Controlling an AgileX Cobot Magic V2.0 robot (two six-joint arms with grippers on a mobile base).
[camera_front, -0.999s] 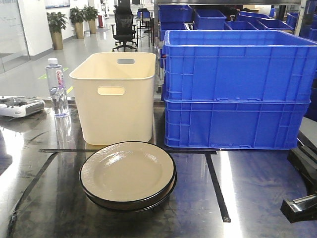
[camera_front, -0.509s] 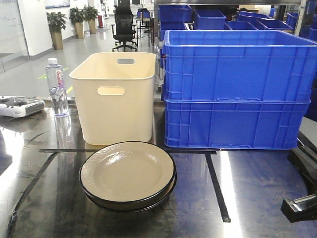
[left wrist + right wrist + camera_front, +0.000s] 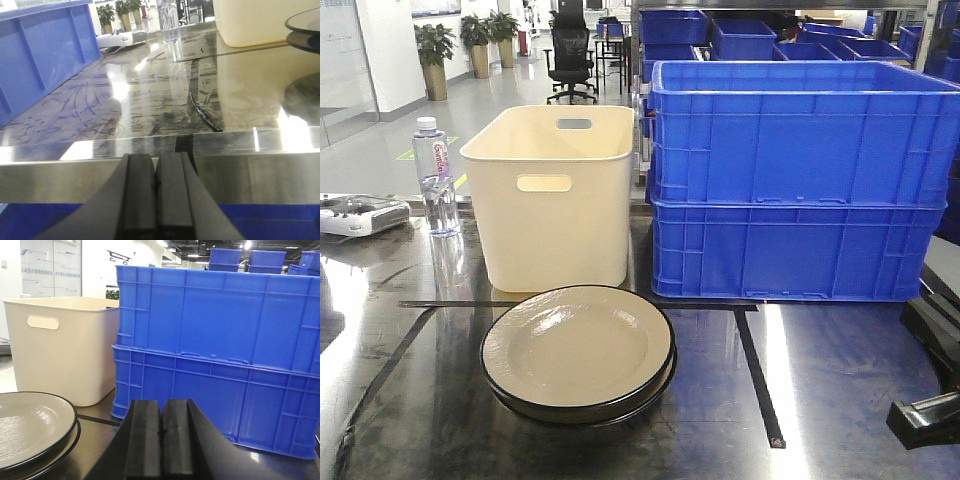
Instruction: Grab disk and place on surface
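Note:
The disk (image 3: pixel 577 349) is a cream plate with a black rim, lying on top of a second one like it, on the surface (image 3: pixel 840 380), a glossy dark tabletop with thin black lines. In the right wrist view the disk (image 3: pixel 30 425) lies low on the left, apart from my right gripper (image 3: pixel 161 402), whose jaws are pressed together with nothing between them. My left gripper (image 3: pixel 157 157) is also shut and empty, held just outside the surface's metal edge (image 3: pixel 225 145), with the disk (image 3: pixel 305 20) far off at the upper right. A black part of the right arm (image 3: pixel 925 415) shows at the front view's right edge.
A cream bin (image 3: pixel 555 195) stands right behind the disk. Two stacked blue crates (image 3: pixel 800 180) fill the back right. A water bottle (image 3: pixel 436 176) and a white controller (image 3: pixel 360 213) sit at the back left. Another blue crate (image 3: pixel 45 55) is left of the left gripper.

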